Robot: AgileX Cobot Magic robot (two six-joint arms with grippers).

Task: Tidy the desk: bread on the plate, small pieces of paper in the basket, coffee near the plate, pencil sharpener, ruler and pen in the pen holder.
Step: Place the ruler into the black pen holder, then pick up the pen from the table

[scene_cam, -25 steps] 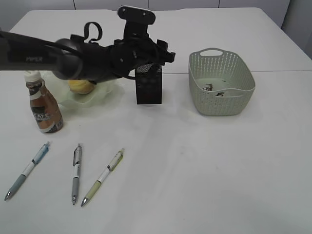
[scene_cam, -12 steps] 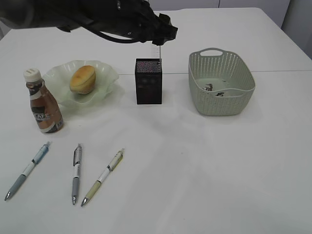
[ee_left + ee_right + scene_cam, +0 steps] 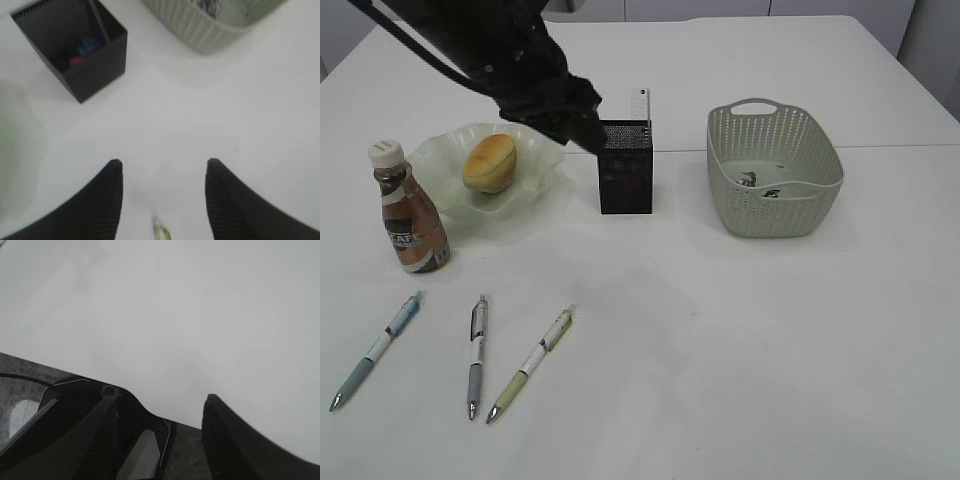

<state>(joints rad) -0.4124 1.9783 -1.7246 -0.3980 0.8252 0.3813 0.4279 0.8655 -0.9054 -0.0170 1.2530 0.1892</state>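
Exterior view: my left gripper [image 3: 510, 60] has moved away to the left and a little nearer the desk's front, and the ruler [image 3: 642, 105] it carried a second ago now stands upright in the pen holder [image 3: 625, 167], leaning in the holder's far right corner. The left wrist view confirms it: the left gripper [image 3: 162, 175] hangs spread and empty above bare desk, with something blue and pink, probably the sharpener, lying at the bottom of the holder [image 3: 75, 47]. The right gripper [image 3: 157, 410] is parked over the desk's edge, jaws apart, holding nothing.

So the ruler step looks finished. The bread [image 3: 488, 162] sits on the plate [image 3: 535, 195] toward the far left, the coffee [image 3: 408, 210] stands just beside the plate's near-left rim, and paper scraps [image 3: 760, 182] lie in the basket [image 3: 775, 215] on the right. What remains, I judge, are the three pens [image 3: 478, 350] lying apart near the desk's front-left edge.
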